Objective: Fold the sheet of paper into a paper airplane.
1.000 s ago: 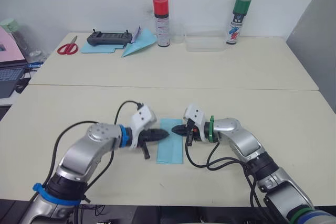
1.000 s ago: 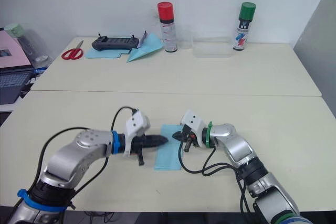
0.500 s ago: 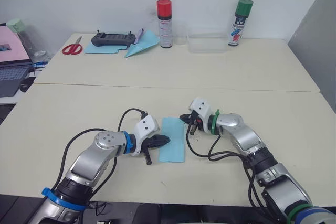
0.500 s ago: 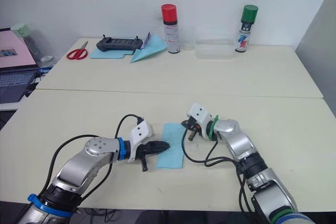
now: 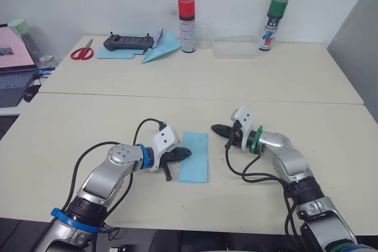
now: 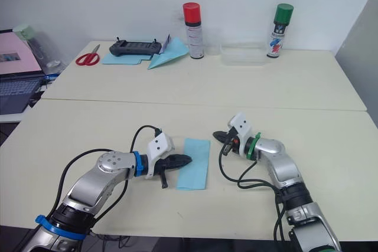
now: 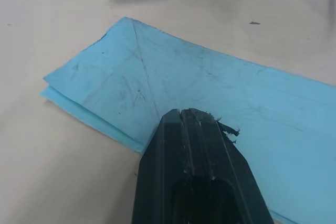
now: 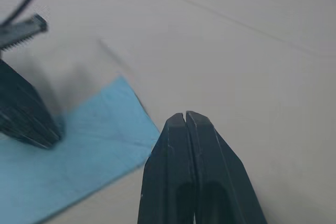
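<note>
The sheet of paper lies flat on the near table as a narrow light-blue rectangle, folded double, with diagonal creases visible in the left wrist view. My left gripper is shut, its tip resting on the paper's left edge about halfway along. A short way to the right of the paper's far right corner, my right gripper is shut and clear of the sheet. The right wrist view has that corner just left of the gripper's tip.
On the far table stand a red-capped spray can, a green-capped can and a clear plastic box. Left of them lie a paper dart, a black controller on a blue sheet, and red scissors. A laptop sits at far left.
My right gripper has drawn back to the right, off the paper's far right corner. The left gripper stays at the paper's left edge. The camera view has shifted a little.
</note>
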Robot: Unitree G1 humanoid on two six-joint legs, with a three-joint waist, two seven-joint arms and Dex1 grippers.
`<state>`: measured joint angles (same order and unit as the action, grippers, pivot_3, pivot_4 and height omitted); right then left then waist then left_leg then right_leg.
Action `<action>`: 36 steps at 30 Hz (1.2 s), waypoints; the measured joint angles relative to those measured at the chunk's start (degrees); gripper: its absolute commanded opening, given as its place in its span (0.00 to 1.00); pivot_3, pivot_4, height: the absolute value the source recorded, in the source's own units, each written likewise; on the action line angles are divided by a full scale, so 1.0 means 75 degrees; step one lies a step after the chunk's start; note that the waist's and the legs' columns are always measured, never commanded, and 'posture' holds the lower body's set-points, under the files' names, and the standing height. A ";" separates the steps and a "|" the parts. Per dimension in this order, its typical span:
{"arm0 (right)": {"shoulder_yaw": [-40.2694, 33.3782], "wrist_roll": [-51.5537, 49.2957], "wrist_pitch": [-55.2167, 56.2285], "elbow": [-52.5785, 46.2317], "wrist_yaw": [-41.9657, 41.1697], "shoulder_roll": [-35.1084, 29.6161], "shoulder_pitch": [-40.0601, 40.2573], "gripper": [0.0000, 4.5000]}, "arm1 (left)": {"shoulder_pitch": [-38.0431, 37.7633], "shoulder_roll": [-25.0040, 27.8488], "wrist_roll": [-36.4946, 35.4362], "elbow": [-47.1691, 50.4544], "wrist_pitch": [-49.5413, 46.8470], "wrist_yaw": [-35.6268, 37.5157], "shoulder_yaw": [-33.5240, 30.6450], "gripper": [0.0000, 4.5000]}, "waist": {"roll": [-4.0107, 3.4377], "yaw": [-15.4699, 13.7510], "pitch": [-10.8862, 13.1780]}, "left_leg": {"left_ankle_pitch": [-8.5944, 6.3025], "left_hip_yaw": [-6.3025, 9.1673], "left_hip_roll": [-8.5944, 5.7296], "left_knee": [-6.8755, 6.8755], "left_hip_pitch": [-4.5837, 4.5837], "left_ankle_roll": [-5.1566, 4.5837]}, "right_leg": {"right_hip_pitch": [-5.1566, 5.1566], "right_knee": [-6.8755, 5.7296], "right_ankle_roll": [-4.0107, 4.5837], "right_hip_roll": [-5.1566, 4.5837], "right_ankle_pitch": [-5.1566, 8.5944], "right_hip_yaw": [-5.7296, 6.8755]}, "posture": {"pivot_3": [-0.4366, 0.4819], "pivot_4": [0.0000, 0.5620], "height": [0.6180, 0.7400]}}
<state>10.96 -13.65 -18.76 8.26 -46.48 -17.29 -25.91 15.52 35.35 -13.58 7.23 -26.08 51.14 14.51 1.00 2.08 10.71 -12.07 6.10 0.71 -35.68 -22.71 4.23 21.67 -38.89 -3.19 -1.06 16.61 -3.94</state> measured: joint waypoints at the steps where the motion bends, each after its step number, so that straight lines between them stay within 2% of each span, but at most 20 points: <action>1: 0.0115 0.0056 -0.0029 -0.0049 -0.0062 -0.0058 0.0029 0.00 | -0.0001 -0.0018 0.0003 0.0000 0.0000 0.0000 0.0000 0.00 | 0.0000 -0.0007 0.0000 | 0.0000 -0.0001 -0.0001 0.0000 -0.0001 0.0000 | 0.0000 0.0001 0.0002 0.0000 0.0002 0.0000 | 0.48 0.27 1.00; 4: 0.0572 0.0325 -0.0146 -0.0056 -0.0237 -0.0223 0.0259 0.00 | 0.0001 -0.0033 0.0008 0.0011 0.0000 0.0015 0.0002 0.00 | 0.0000 -0.0016 0.0000 | 0.0000 -0.0004 -0.0003 0.0000 -0.0011 0.0000 | 0.0006 0.0009 0.0002 -0.0003 0.0002 -0.0002 | 0.48 0.27 1.00; 14: 0.1148 0.0593 -0.0424 -0.0817 -0.1006 -0.0880 0.0559 0.00 | 0.0126 -0.0039 0.0100 -0.0085 -0.0001 0.0104 0.0085 0.00 | 0.0000 -0.0025 -0.0023 | -0.0001 -0.0005 -0.0002 0.0012 -0.0003 0.0001 | 0.0000 0.0024 0.0002 -0.0004 0.0005 -0.0001 | 0.48 0.27 1.00; 25: 0.1297 0.0274 -0.1255 -0.1463 -0.1766 -0.1024 0.0787 0.00 | -0.0028 -0.0120 0.0093 0.0239 -0.0310 0.0091 0.0095 0.00 | 0.0021 -0.0020 -0.0051 | -0.0001 -0.0005 0.0000 0.0083 0.0013 0.0001 | -0.0002 0.0053 0.0000 -0.0004 0.0019 0.0003 | 0.48 0.27 1.00; 31: 0.1302 0.0185 -0.1388 -0.1581 -0.1765 -0.1028 0.0830 0.00 | -0.0043 -0.0125 0.0094 0.0340 -0.0422 0.0095 0.0101 0.00 | 0.0021 -0.0021 -0.0052 | -0.0002 -0.0001 0.0001 0.0101 0.0013 0.0002 | 0.0002 0.0054 -0.0001 -0.0004 0.0029 0.0008 | 0.48 0.27 1.00; 36: 0.0897 -0.0181 -0.1923 -0.1669 -0.1648 -0.1148 0.0831 0.00 | -0.0259 -0.0076 -0.0066 0.0699 -0.0677 0.0238 0.0121 0.00 | 0.0024 -0.0027 -0.0048 | -0.0002 0.0000 -0.0002 0.0100 -0.0002 0.0002 | 0.0005 0.0074 -0.0001 -0.0010 0.0028 0.0012 | 0.48 0.27 1.00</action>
<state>17.68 -15.01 -33.18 -4.25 -58.84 -25.90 -19.67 13.58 34.78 -14.07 12.47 -31.16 52.93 15.42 1.17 1.87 10.35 -12.08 6.09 0.69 -34.93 -22.73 4.25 21.71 -38.33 -3.20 -1.14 16.82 -3.85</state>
